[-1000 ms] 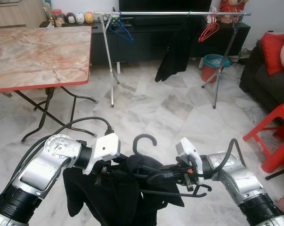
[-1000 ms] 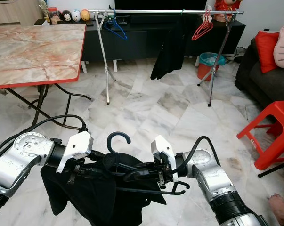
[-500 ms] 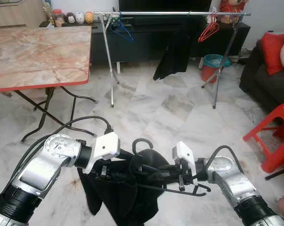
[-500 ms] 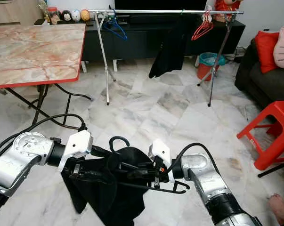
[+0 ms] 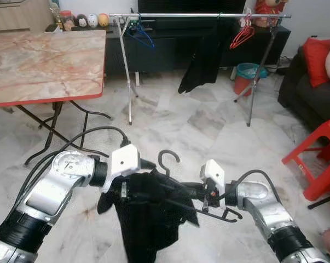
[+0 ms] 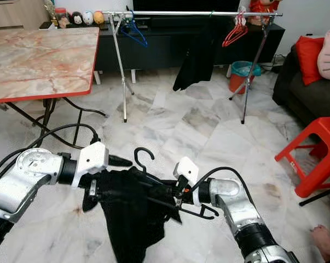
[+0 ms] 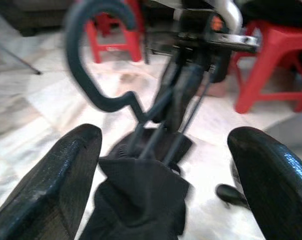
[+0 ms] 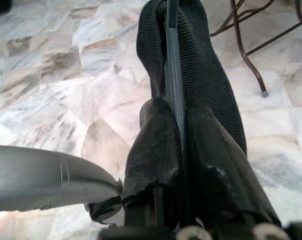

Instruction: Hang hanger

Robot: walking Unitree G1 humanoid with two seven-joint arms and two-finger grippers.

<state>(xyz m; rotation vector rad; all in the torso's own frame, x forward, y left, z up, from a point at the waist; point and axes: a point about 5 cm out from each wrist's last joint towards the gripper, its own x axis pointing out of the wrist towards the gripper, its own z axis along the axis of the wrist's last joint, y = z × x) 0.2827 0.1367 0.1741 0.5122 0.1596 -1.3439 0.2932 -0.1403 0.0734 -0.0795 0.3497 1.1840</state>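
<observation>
A: Can any writing or brand be read?

B: None can be made out. A round dial-like disc is seen on the left arm's joint, but its marks are too small to read.

A: What is seen from left to right?

B: At far left a marble-patterned tabletop (image 5: 44,63) with a red edge is seen, with small figurines (image 5: 92,20) behind it. A clothes rail (image 5: 197,15) spans the far side, carrying a blue hanger (image 5: 142,34), a dark garment (image 5: 200,66) and a red hanger (image 5: 242,35). At far right a red stool (image 5: 318,159) is seen.

A: And the hands?

B: Near the middle, the left hand (image 7: 166,165) is held wide, its fingers (image 7: 50,185) spread on either side of the black cloth (image 5: 145,219). The black hanger (image 5: 167,161), hook upward, is draped with that cloth between the two hands, above the floor (image 5: 170,120). The right hand (image 8: 176,145) is closed narrowly on the black hanger's bar.

A: What is shown by one view and not another?

B: In the right wrist view the pinched bar is seen up close; in the left wrist view the hook's curve.
</observation>
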